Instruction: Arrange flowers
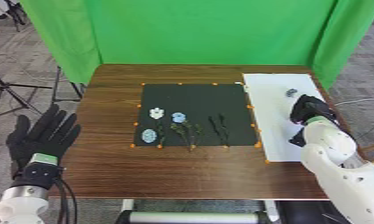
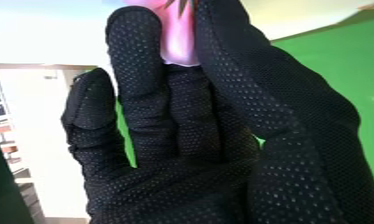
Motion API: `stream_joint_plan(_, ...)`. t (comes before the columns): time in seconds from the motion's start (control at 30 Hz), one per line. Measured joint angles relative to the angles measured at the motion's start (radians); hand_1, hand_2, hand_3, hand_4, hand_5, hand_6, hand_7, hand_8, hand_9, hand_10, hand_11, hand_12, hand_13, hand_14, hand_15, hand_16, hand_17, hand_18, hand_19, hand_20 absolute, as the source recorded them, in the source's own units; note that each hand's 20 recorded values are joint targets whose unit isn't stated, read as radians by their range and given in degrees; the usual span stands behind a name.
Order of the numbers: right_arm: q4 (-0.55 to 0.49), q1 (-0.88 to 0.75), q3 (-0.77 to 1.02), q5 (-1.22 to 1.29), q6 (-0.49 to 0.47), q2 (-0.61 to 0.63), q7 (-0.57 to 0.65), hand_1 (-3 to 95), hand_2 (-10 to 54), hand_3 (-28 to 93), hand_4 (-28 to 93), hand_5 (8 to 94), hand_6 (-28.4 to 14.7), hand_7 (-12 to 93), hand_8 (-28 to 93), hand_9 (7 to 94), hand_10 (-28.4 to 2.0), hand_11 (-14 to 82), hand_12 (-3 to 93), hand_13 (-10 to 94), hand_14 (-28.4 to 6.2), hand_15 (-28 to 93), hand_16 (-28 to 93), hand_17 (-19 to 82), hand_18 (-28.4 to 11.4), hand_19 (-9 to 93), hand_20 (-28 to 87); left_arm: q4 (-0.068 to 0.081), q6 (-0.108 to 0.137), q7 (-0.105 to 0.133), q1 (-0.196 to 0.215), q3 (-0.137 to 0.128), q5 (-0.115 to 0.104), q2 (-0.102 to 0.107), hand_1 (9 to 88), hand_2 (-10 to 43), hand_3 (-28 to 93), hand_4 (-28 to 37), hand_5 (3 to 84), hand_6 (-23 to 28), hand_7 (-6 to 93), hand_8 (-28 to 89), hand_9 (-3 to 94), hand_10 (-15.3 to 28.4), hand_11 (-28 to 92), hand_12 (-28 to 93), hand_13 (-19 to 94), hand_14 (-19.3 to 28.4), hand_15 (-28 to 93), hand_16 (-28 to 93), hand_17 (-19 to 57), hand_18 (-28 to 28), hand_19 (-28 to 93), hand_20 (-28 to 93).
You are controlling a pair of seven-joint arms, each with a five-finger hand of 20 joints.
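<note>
"Where's the pink flower [image 2: 177, 42]?"

"At two o'clock, pinched in the right hand [image 1: 313, 107]. It goes long-ways along the fingers, round end to the palm."

"And the left hand [image 1: 43, 142]?"

"Nine o'clock, fingers straight and apart. On the black mat [image 1: 201, 95], the blue flower [image 1: 179, 117] has its stem at six."

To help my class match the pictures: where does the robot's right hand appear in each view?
Head view: right hand at the right, over the white board.
Right wrist view: close up in front of the camera, pinching a pink thing.
Shared landmark: the green curtain.
</note>
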Motion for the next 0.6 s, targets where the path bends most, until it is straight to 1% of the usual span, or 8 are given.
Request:
stream_joint_plan(0.17, -0.147, -0.072, 0.042, -0.02, 0.025, 0.0, -0.026, 59.9, -9.5, 73, -28, 76.3, 1.2, 28, 1, 85.9, -8.1, 6.5, 35.6, 65, -6.4, 44, 44, 32, -20.8, 82, 43, 0.0, -0.001, 0.0, 0.0, 0.001, 0.0, 0.0, 26.5, 10.3, 71, -28.3, 37.8, 7.0, 19.7, -10, 32.7, 14.2, 22, 11, 23, 14.5, 36, -9, -3.9, 11.6, 30, 8)
stream_joint_plan(0.3, -0.227, -0.061, 0.009, -0.019, 0.06, -0.004, -0.086, 59.9, -9.5, 74, -28, 76.4, 1.2, 28, 1, 85.9, -8.1, 6.4, 35.6, 65, -6.3, 44, 44, 32, -20.7, 83, 43, 0.0, 0.0, 0.002, 0.001, 0.001, 0.0, -0.001, 26.6, 10.3, 71, -28.3, 37.8, 7.0, 19.8, -10, 32.6, 14.2, 22, 11, 23, 14.5, 36, -8, -3.9, 11.6, 30, 8)
stream_joint_plan(0.47, -0.227, 0.034, -0.099, 0.073, 0.077, -0.052, -0.158, 59.8, -9.5, 73, -28, 75.8, 1.2, 28, 2, 85.2, -8.2, 6.2, 35.5, 65, -6.3, 44, 45, 32, -20.4, 82, 43, 0.001, 0.0, 0.0, -0.002, 0.007, 0.0, -0.001, 27.1, 11.6, 71, -28.3, 37.9, 7.0, 19.6, -10, 32.7, 14.2, 22, 11, 23, 14.4, 36, -9, -3.9, 11.7, 30, 8)
stream_joint_plan(0.6, -0.196, 0.099, -0.18, 0.085, 0.073, -0.125, -0.2, 59.9, -9.2, 73, -28, 75.5, 1.2, 28, 2, 85.1, -8.0, 6.2, 35.4, 65, -6.2, 44, 45, 32, -20.3, 82, 43, 0.011, 0.0, -0.005, -0.023, 0.03, -0.001, -0.001, 26.9, 11.2, 71, -28.3, 37.9, 7.0, 19.6, -10, 32.7, 14.1, 22, 11, 23, 14.4, 36, -8, -3.9, 11.7, 30, 8)
